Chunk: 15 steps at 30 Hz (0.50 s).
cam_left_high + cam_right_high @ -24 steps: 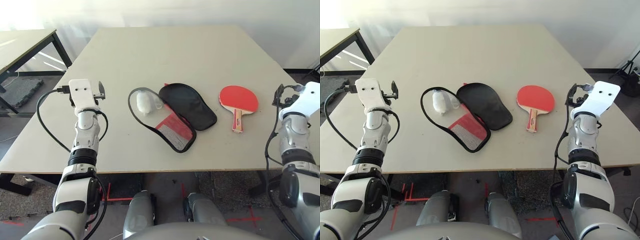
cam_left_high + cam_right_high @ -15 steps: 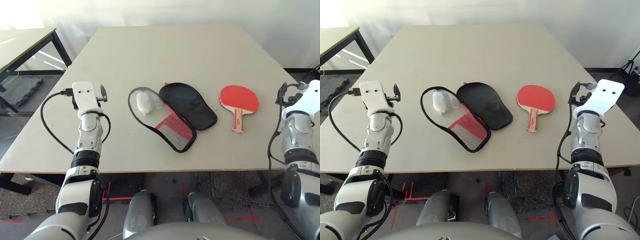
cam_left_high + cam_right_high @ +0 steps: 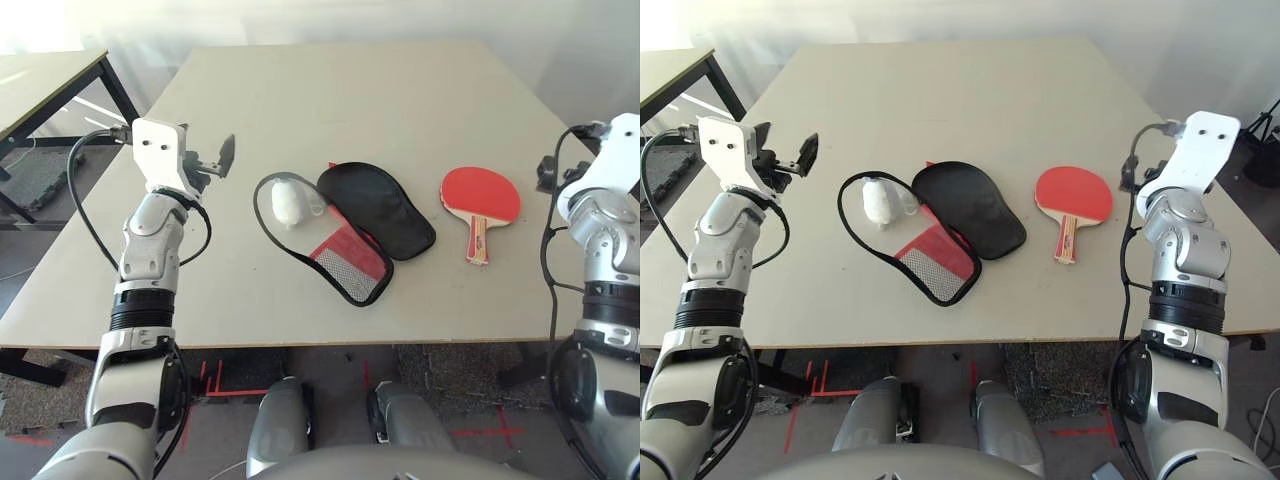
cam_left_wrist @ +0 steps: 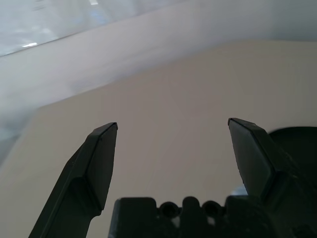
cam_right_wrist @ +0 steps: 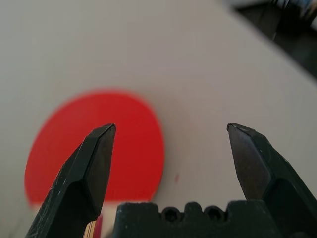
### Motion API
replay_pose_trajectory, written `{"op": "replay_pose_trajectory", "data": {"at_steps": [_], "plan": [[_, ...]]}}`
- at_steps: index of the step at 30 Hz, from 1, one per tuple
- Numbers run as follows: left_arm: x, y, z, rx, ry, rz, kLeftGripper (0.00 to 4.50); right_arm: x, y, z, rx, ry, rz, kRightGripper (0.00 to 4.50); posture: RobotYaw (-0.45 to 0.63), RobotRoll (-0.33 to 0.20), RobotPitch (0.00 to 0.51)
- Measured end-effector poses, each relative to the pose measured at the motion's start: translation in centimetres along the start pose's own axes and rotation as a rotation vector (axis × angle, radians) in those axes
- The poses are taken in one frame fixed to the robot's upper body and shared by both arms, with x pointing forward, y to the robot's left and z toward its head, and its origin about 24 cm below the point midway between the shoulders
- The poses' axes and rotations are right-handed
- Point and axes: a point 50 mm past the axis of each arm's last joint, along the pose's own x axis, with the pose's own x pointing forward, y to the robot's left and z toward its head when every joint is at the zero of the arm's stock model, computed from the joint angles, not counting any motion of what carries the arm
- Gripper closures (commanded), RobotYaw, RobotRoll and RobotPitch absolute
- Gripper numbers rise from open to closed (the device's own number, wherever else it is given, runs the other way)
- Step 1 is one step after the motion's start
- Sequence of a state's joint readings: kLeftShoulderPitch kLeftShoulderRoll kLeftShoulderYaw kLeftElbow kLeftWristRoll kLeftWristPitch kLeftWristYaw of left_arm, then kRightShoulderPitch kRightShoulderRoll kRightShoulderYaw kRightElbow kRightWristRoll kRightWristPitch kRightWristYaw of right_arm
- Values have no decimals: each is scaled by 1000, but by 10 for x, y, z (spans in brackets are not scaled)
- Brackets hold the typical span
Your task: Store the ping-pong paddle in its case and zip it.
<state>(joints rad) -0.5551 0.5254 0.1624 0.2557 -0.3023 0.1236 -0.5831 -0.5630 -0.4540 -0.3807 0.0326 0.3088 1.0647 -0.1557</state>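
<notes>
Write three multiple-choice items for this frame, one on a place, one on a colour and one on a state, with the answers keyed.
1. Where does the round red rubber-faced ping-pong paddle with the pale wooden handle lie?
A. inside the case
B. on the table, on the robot's right of the case
C. in the right gripper

2. What colour is the panel under the black mesh of the paddle-shaped black fabric case?
A. red
B. blue
C. yellow

3. How does the case stand?
A. zipped shut
B. open, its two halves spread flat
C. lifted off the table

Key:
1 B: the paddle rests on the beige table, apart from the case, toward the right gripper.
2 A: the mesh panel is red.
3 B: both halves lie spread, a small soft grey-white wad on the half with the clear window.
</notes>
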Motion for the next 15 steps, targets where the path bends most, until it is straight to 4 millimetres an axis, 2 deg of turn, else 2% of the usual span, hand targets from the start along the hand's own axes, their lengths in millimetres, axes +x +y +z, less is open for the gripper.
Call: {"op": "replay_pose_trajectory", "data": {"at_steps": [3,7,12,15], "plan": [[2,-9,15,-10,15,-185,0,-7,9,-6,-28,126,29,13,57,0,92],[2,-23,21,-27,42,-354,0,-11,21,-15,-31,222,93,13,54,0,93],[1,-32,25,-45,52,-466,0,-15,39,-28,-22,343,181,13,40,0,95],[1,-36,24,-64,58,-516,0,-16,43,-34,-39,390,186,13,38,0,90]]}}
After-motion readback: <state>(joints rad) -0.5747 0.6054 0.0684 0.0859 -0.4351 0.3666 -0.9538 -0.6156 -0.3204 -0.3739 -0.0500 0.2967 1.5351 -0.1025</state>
